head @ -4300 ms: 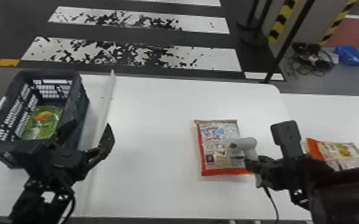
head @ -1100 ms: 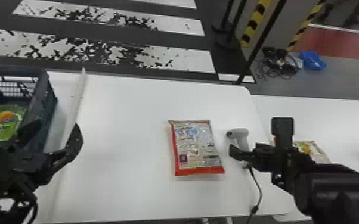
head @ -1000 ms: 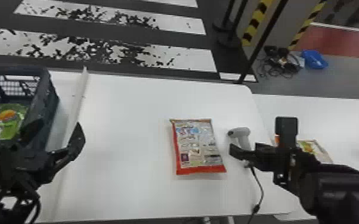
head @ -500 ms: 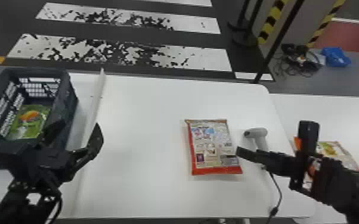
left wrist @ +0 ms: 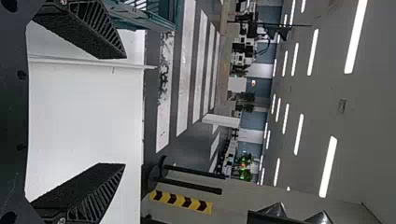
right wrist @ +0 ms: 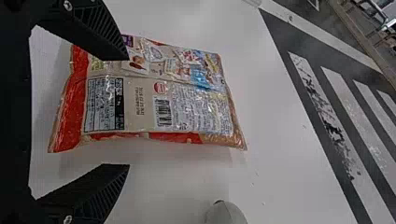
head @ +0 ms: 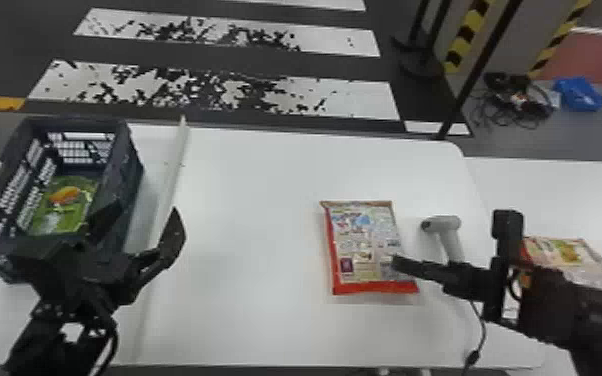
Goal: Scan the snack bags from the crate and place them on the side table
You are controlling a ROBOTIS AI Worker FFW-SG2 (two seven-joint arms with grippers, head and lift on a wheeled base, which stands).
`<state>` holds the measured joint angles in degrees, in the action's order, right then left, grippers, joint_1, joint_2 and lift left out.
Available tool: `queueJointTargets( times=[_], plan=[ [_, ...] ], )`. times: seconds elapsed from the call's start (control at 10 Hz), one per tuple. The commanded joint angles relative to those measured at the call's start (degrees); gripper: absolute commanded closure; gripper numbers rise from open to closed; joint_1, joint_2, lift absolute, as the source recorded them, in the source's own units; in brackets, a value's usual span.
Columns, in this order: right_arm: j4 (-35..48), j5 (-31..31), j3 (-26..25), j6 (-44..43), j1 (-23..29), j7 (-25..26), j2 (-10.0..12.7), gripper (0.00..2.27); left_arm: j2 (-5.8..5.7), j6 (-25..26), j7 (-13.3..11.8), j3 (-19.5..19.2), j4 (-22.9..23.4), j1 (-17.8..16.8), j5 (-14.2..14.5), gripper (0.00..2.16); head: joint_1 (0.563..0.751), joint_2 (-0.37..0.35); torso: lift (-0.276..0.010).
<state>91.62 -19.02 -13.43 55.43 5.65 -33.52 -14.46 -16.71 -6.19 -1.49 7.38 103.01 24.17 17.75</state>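
Black barcode [right wrist: 163,112] marks bag [right wrist: 144,105] in right wrist view.

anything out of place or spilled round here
Nothing looks spilled or torn on the white table. Only the grey floor beyond its far right corner looks untidy: tangled black cables lie heaped beside a crumpled blue bundle.

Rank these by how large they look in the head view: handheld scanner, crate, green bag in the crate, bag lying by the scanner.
1. Crate
2. Bag lying by the scanner
3. Green bag
4. Handheld scanner
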Motion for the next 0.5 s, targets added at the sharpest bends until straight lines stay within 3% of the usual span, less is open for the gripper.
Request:
queueJointTargets(
  times=[0.0,0.2,0.3,0.4],
  plan=[
    [-2.2,1.3,1.9,-1.0,-0.9,-1.1,0.0,0.06,0.01,0.0,0.0,0.0,0.0,0.0,0.0,0.04,0.695,-0.086,-0.05],
    [-5.4,3.8,4.5,-2.0,-2.7,-2.5,-0.2,0.09,0.01,0.0,-0.1,0.0,-0.1,0.0,0.0,0.04,0.695,-0.07,-0.05],
    [-6.3,5.0,5.6,-3.8,-2.9,-3.5,-0.2,0.59,0.01,-0.2,-0.1,0.0,-0.1,0.0,0.0,0.04,0.695,-0.063,-0.05],
    [-6.5,6.2,6.3,-4.7,-3.0,-4.1,-0.2,1.86,0.01,-0.2,-0.1,0.0,-0.1,0.1,0.0,0.04,0.695,-0.061,-0.05]
  ],
)
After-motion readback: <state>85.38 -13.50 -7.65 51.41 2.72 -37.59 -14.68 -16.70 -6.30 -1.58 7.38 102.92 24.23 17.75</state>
